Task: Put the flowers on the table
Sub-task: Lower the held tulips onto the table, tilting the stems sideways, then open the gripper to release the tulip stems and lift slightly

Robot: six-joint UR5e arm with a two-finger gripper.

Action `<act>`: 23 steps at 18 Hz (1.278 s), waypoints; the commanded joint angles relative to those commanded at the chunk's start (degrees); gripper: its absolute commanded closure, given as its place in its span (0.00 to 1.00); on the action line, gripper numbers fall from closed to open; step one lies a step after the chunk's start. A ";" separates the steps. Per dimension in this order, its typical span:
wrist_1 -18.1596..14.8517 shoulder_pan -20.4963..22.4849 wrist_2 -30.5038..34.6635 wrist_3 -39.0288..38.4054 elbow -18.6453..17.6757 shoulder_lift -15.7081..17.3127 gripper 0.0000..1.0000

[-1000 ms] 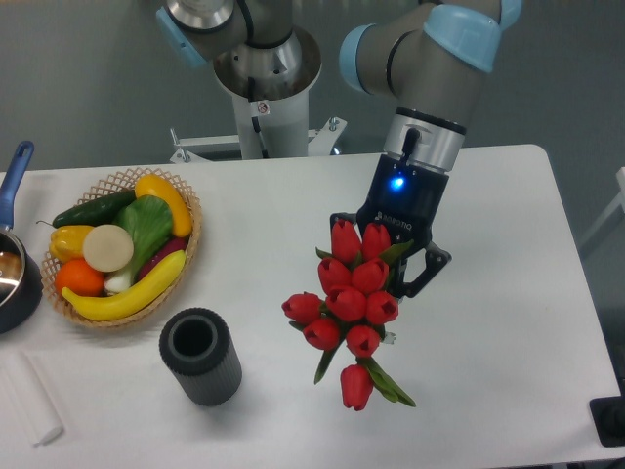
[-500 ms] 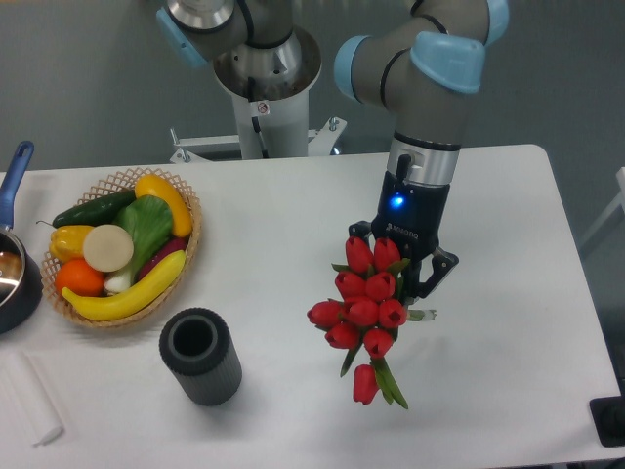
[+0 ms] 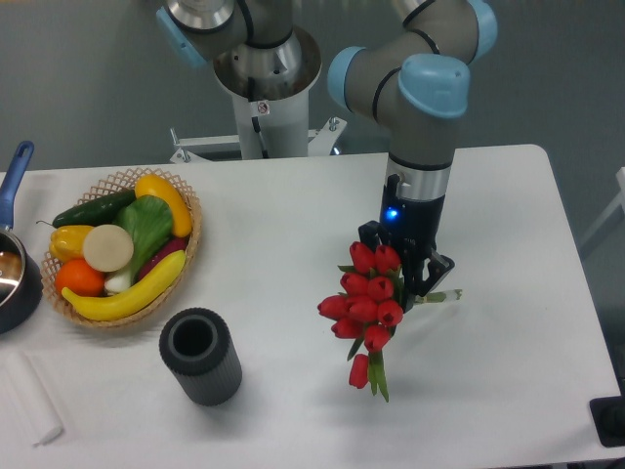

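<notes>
A: Where's the tulip bunch (image 3: 365, 305)?
B: Clamped in the gripper (image 3: 407, 280), over the white table (image 3: 508, 293), at about 2 o'clock from the grey vase (image 3: 200, 356).
A: Handling?
B: Probably light and floppy, heads droop. Hold the bundled stems, never the blooms.

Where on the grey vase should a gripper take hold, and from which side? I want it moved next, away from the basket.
Grip the dark grey ribbed vase across its cylindrical wall, coming from above: it stands upright with its mouth open to the top, and the ribs should help the hold. Approach from its right, since the wicker basket stands close behind on the left. A finger inside the mouth might also work.
</notes>
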 joint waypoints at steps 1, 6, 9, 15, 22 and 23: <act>-0.26 0.00 1.05 1.49 -0.53 0.00 0.56; -0.71 -1.23 9.22 6.86 -2.99 -0.96 0.56; -0.62 -2.11 10.55 6.96 -3.96 -2.11 0.56; -0.35 -2.29 10.38 6.87 -4.13 -3.78 0.56; -0.35 -2.72 10.12 6.87 -4.05 -4.39 0.53; -0.35 -2.64 10.12 6.87 -3.96 -4.40 0.49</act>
